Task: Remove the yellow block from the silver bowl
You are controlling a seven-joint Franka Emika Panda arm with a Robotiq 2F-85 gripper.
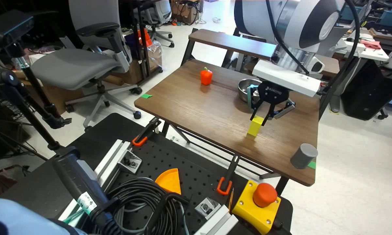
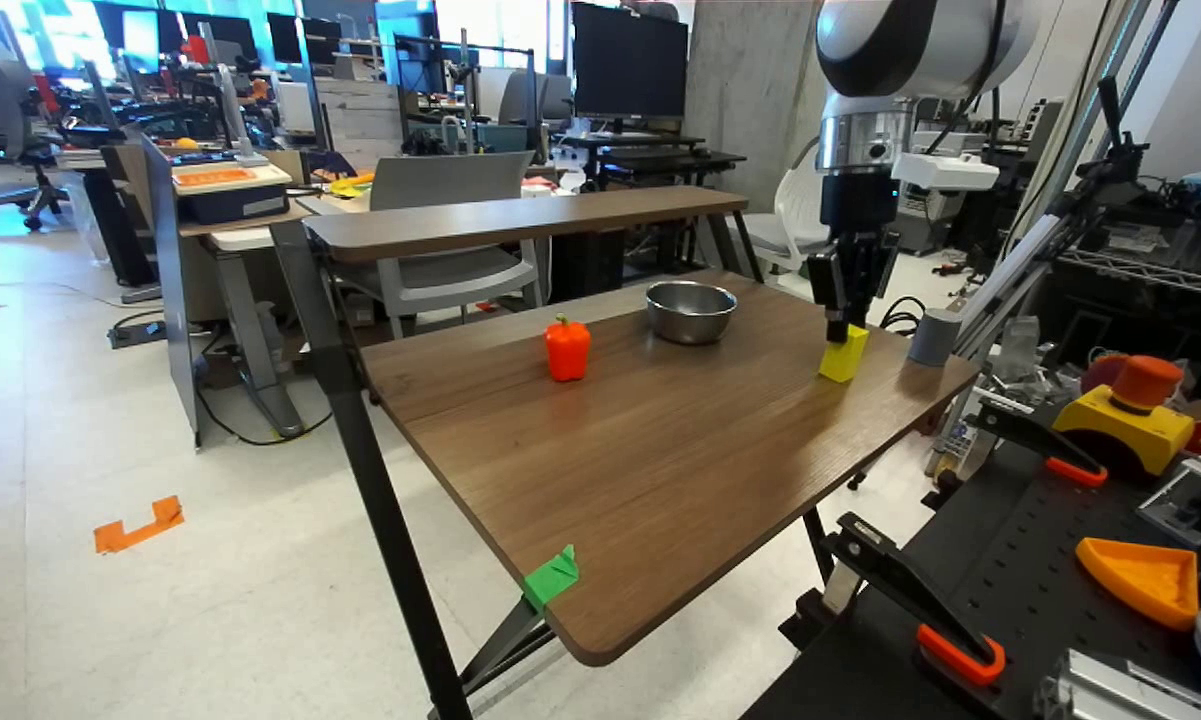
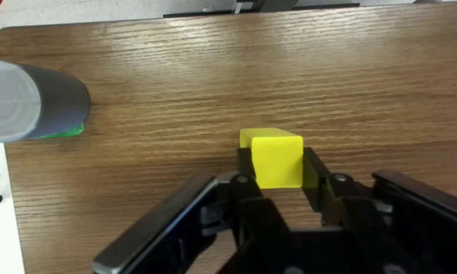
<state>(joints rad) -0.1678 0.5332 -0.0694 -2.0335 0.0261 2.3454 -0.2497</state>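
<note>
Black two-fingered gripper, low in the wrist view, parted block-wide, pinches the yellow rectangular block mid-frame, outside the round silver metal bowl; likely light and stiff, the block should suit opposite-side gripping.

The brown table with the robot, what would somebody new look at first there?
Probably the big white-and-black robot arm, hanging at the upper right of both exterior views. Then the bright yellow block in its gripper. The orange-red pepper likely pops too, left of the silver bowl in both exterior views.
</note>
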